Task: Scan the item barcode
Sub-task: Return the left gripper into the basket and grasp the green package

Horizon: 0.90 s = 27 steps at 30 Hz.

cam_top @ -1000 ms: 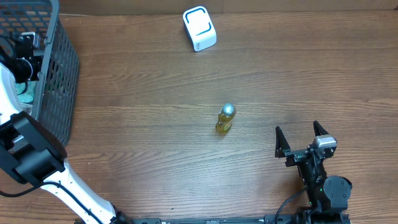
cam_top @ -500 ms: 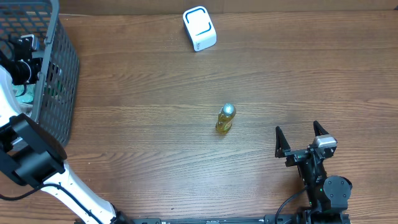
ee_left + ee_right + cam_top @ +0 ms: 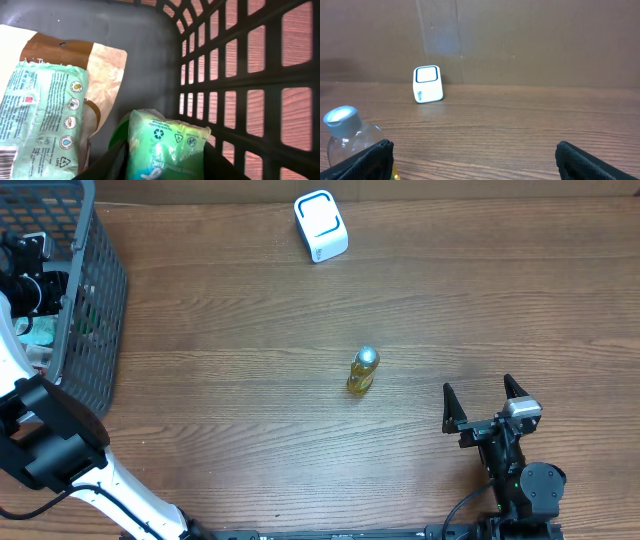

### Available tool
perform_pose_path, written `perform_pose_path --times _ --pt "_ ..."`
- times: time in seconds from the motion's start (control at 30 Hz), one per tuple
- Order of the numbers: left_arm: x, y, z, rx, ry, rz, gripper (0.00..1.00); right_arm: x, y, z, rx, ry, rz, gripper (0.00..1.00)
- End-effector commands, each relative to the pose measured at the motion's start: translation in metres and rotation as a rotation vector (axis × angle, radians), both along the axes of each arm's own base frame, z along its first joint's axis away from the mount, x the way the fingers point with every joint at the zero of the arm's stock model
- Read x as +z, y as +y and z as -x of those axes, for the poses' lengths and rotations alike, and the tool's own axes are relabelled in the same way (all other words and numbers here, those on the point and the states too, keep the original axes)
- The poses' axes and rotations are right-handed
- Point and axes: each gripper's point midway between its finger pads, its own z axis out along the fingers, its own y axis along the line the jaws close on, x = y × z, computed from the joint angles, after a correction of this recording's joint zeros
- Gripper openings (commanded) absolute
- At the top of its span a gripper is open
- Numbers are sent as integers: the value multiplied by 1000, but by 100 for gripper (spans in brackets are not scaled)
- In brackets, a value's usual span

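Over at the far left, the left hand [image 3: 165, 167] is down inside the dark basket [image 3: 97, 310], its fingers closed partway on a small green packet [image 3: 167, 142] close to the basket's mesh wall. Beside it lie a larger green packet [image 3: 40, 115] and, under that, a brown pouch [image 3: 105, 65]. The right hand [image 3: 478, 386] sits at the near right of the table [image 3: 230, 400], spread wide and holding nothing. A small yellow bottle [image 3: 363, 370] stands mid-table, and the white scanner [image 3: 320, 226] is at the far edge.
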Motion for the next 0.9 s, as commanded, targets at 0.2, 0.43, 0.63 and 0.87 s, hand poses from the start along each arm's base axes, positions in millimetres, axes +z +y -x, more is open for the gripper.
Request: perform_pose_path --times 0.2,0.43,0.63,0.87 --pt "-4 8 11 71 54 -21 47 -2 -2 0 -9 -6 5 100" --pt "-22 6 14 69 70 -7 55 -2 -2 0 -9 -6 5 100" --pt "-22 8 10 84 53 -9 96 -2 -2 0 -9 -6 5 100" --pt "-19 2 6 69 29 23 100 -2 -2 0 -9 -6 5 100"
